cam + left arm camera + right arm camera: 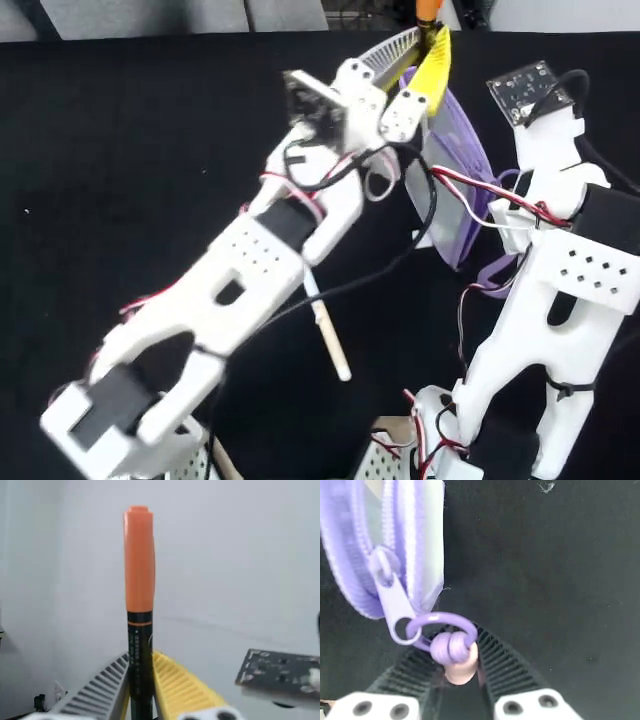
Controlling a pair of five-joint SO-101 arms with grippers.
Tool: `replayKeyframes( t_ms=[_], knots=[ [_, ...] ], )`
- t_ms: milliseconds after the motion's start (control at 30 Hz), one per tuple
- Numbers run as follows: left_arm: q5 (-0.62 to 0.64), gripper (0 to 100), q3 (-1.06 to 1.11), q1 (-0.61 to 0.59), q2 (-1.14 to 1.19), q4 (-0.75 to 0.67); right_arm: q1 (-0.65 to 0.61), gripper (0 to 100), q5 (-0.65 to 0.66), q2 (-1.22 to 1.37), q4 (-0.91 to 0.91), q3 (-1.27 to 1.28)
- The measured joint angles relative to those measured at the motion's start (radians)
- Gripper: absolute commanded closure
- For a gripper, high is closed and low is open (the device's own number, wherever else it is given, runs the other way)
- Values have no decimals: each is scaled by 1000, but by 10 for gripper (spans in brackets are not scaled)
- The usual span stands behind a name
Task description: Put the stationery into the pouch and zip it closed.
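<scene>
Over the table (pixel 120 150), pouch (pixel 458 160) hung from right gripper (pixel 460 647), marker (pixel 139 565) in left gripper (pixel 141 660)

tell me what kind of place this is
Probably a robotics lab bench: a black-covered table, the left gripper holding an orange-capped marker, the right gripper pinching the zip pull of a purple pouch.

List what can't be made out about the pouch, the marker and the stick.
Pouch: in the high view the left arm covers part of it. The right wrist view cuts it at the edge beyond the zipper pull, so its contents stay unclear.
Marker: lower end cut off by the left wrist view's edge.
Stick: upper end under the left arm, high view.
</scene>
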Motion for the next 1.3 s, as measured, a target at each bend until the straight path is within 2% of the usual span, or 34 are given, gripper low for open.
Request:
replayKeyframes(
  t_ms=[233, 667, 833, 933, 1067, 1200, 1300],
  knots=[
    [-15, 972, -118, 5, 219, -12, 0, 987, 0, 0, 0, 0],
    [-12, 969, -160, 6, 356, -29, 0, 987, 0, 0, 0, 0],
    [-11, 855, -161, 6, 356, -14, 0, 987, 0, 0, 0, 0],
    [-11, 831, -192, 3, 347, 118, 0, 987, 0, 0, 0, 0],
    [-8, 798, -267, -9, 301, 396, 0, 987, 0, 0, 0, 0],
    [98, 797, -358, -46, 258, 601, -2, 987, 0, 0, 0, 0],
    [144, 797, -440, -117, 239, 746, 0, 987, 0, 0, 0, 0]
  ],
)
